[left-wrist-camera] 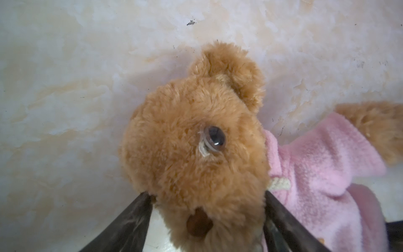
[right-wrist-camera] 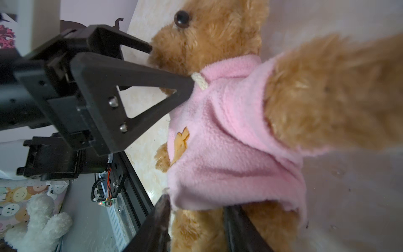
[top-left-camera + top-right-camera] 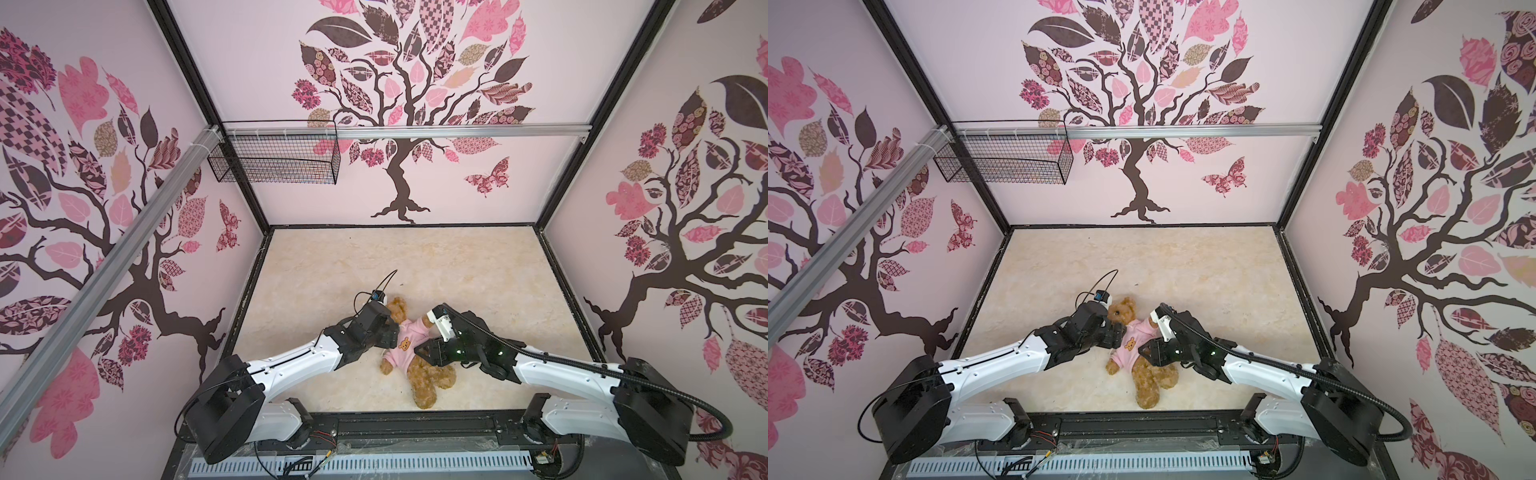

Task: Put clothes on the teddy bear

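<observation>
The teddy bear point(image 3: 426, 380) point(image 3: 1148, 380) lies on its back near the table's front, head toward the back, wearing a pink shirt point(image 3: 405, 349) point(image 3: 1128, 347) with one furry arm out of a sleeve point(image 2: 327, 91). My left gripper point(image 3: 395, 332) point(image 3: 1121, 332) point(image 1: 208, 194) has its jaws wide around the bear's head point(image 1: 196, 135), one finger against each side of the muzzle. My right gripper point(image 3: 419, 353) point(image 3: 1144, 349) point(image 2: 198, 201) is at the shirt's lower hem point(image 2: 218, 196). One finger lies under the hem and the other at its edge, with fur between them.
A black wire basket point(image 3: 274, 160) hangs on the back wall rail at the left. A black frame rail point(image 3: 415, 428) runs along the table's front edge, close to the bear's legs. A white plush toy point(image 2: 39, 218) lies outside the cell.
</observation>
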{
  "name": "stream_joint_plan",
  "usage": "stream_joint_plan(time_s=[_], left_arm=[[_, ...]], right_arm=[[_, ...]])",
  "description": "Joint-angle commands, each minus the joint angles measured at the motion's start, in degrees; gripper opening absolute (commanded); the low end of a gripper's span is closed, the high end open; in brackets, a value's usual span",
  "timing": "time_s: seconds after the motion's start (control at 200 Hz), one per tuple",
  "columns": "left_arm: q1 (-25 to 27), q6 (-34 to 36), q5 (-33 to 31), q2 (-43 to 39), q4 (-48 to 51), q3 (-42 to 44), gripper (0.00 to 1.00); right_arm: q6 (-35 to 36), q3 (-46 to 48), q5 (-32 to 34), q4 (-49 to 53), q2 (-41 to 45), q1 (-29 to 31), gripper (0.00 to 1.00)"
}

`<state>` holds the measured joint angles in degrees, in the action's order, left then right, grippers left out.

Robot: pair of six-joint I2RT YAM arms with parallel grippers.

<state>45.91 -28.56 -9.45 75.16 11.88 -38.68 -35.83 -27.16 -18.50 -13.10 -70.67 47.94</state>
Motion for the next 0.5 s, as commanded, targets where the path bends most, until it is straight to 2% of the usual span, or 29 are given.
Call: stream_joint_plan(time_s=[0.0, 0.13, 0.26, 0.375, 0.495], left_arm=[[0.1, -0.7, -1.2, 0.2, -2.2, 0.8, 0.79], [0.0, -1.3, -3.8, 0.1, -2.9, 1.6, 0.79], [-0.8, -1.6, -5.7, -0.9, -3.3, 1.6, 0.79], [-2.5, -1.8, -5.2, -1.7, -3.8, 1.1, 0.79], [-4.7, -2.4, -3.3, -1.1, -5.4, 0.5, 0.79]], right_arm=[[-4.3, 0.3, 0.4, -6.7, -2.7, 0.4, 0.37], [-6.7, 2.3, 3.0, -12.1, -2.8, 0.2, 0.21], [-6.9, 4.0, 5.2, -12.5, -0.8, 0.2, 0.07], [-6.4, 5.3, 5.7, -11.4, 1.2, 0.1, 0.01], [-5.6, 6.3, 5.3, -10.0, 2.8, 0.1, 0.00]])
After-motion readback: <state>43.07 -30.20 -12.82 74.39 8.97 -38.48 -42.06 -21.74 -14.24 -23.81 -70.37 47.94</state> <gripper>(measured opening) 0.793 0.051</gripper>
